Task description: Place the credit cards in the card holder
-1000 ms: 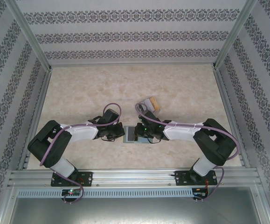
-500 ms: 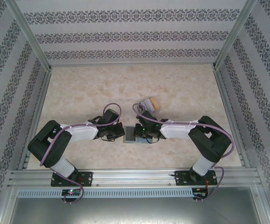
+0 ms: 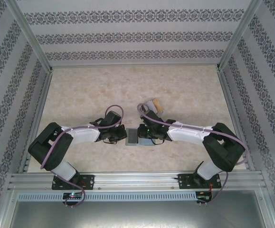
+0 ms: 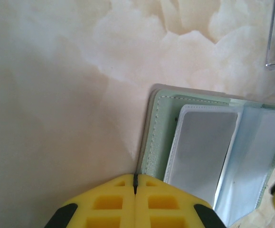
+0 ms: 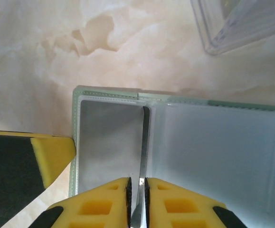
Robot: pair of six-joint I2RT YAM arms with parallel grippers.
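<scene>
Right end effector (image 5: 137, 190) above card holder (image 5: 213, 142) fold, fingers narrow, not yet pinching credit card (image 5: 141, 166) edge-on. Left end effector (image 4: 135, 183) fully closed, holding nothing, at card holder's left edge. Card holder open flat on surface (image 5: 42, 57). Since earlier frame: right elbow swung outward; card holder, left arm unmoved.

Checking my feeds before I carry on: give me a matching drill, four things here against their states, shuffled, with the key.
Things:
1. left gripper
2. right gripper
3. wallet
4. clear box

States:
A. lying open on the table
B. shut, tips at the wallet's edge
C. slightly open over a thin grey sheet at the wallet's fold
D. farther back on the table, apart from the wallet

Pairs: 1-B, 2-C, 3-A, 4-D
</scene>
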